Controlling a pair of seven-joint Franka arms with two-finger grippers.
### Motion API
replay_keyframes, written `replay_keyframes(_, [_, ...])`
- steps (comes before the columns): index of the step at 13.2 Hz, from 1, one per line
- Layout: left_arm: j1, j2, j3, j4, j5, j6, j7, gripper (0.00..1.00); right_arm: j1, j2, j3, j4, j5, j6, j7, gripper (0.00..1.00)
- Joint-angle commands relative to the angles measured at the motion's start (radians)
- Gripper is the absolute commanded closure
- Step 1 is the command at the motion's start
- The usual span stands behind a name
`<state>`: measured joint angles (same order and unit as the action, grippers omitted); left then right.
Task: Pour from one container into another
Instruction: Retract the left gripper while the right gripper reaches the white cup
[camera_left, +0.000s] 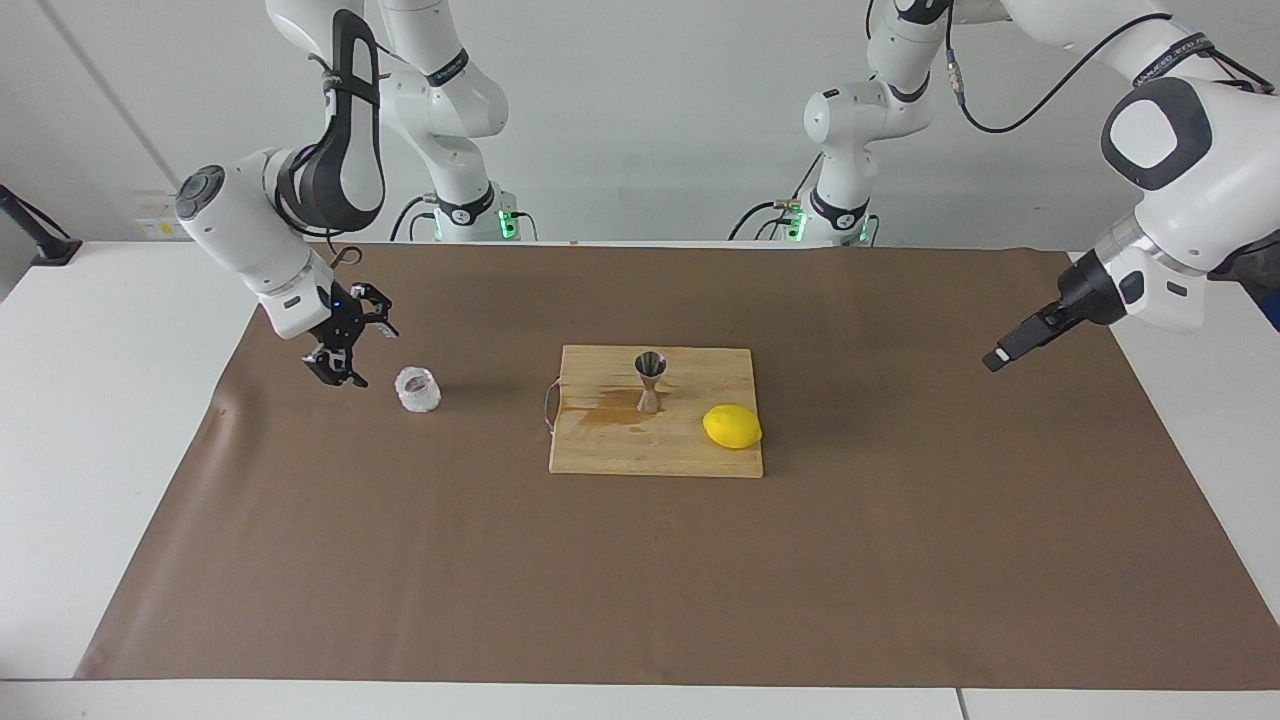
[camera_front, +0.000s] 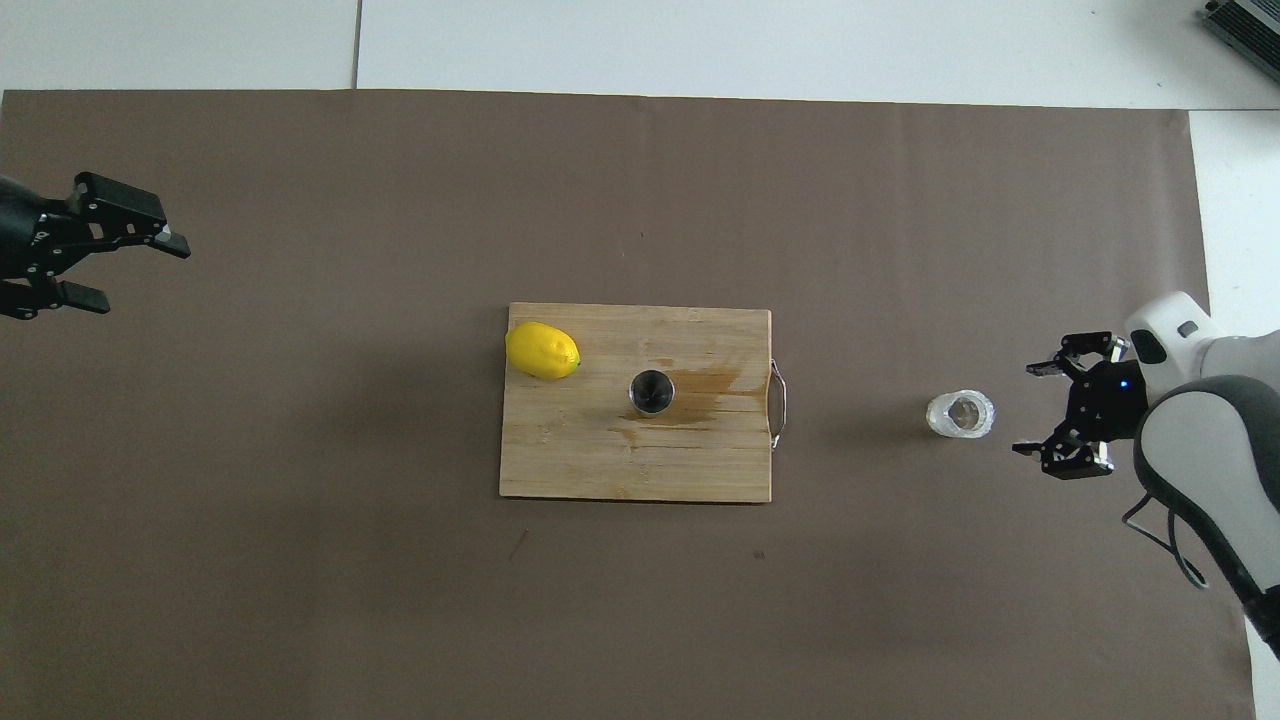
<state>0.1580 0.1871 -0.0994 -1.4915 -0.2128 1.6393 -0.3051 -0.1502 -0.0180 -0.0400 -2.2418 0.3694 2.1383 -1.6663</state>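
Note:
The small clear faceted cup stands upright on the brown paper toward the right arm's end of the table. My right gripper hangs roughly above it, open, jaws facing the cup with a small gap to it. The steel hourglass jigger stands upright on the wooden cutting board at mid-table. My left gripper is open and holds nothing, over the paper at the left arm's end.
A yellow lemon lies on the board's corner toward the left arm. A brownish wet stain spreads on the board beside the jigger. Brown paper covers the table.

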Motion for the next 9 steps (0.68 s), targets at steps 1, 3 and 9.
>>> replay_keyframes(1, [-0.024,-0.009,0.004,0.043,0.091,-0.015,0.172,0.00,-0.038,0.021,0.003,-0.035,0.098,0.029,-0.182,0.00])
replay_keyframes(3, [-0.037,-0.015,0.006,0.043,0.115,-0.010,0.257,0.00,-0.051,0.023,0.003,-0.064,0.114,0.037,-0.231,0.00])
replay_keyframes(9, [-0.179,-0.055,0.006,0.031,0.277,-0.004,0.350,0.00,-0.058,0.082,0.003,-0.090,0.275,0.074,-0.473,0.00])
